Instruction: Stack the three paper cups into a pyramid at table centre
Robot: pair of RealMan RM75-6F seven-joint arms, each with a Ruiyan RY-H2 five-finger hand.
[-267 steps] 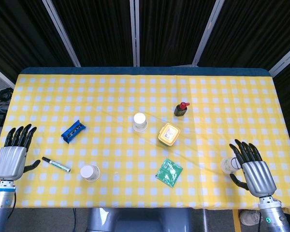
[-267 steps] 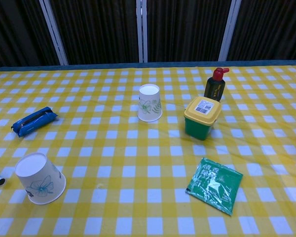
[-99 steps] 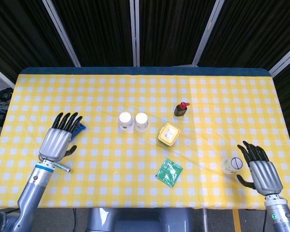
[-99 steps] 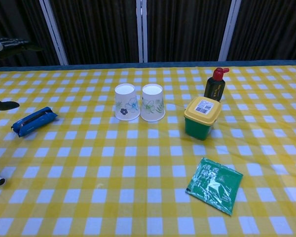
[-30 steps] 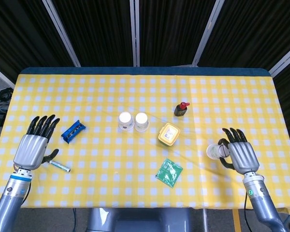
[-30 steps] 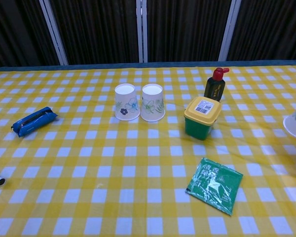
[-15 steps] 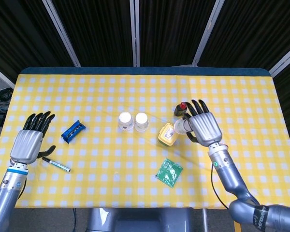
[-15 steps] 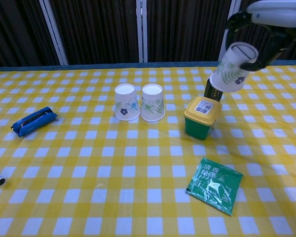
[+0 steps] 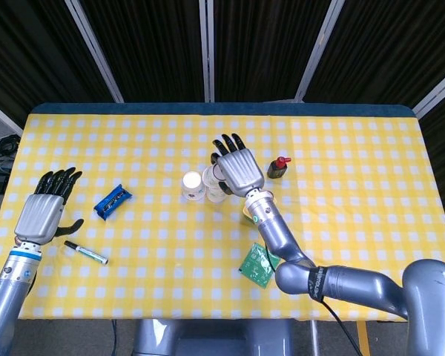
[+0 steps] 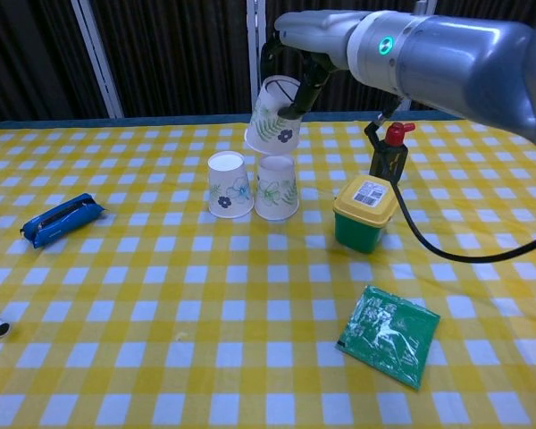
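Right hand (image 10: pixel 290 76) fingers grip tilted third cup (image 10: pixel 272 116) above two upturned cups (image 10: pixel 253 186); left hand (image 9: pixel 43 209) fingers spread, empty.

Place: a robot test room, not a home.
Walls: black curtains (image 9: pixel 156 44) with metal poles (image 9: pixel 206 48) all around.
Table: one table (image 9: pixel 371 148) in a yellow checked cloth, with small odd things set out.

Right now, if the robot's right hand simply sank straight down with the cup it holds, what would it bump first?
Probably the two upturned cups: the right hand holds the third cup tilted just above them, more over the right one.
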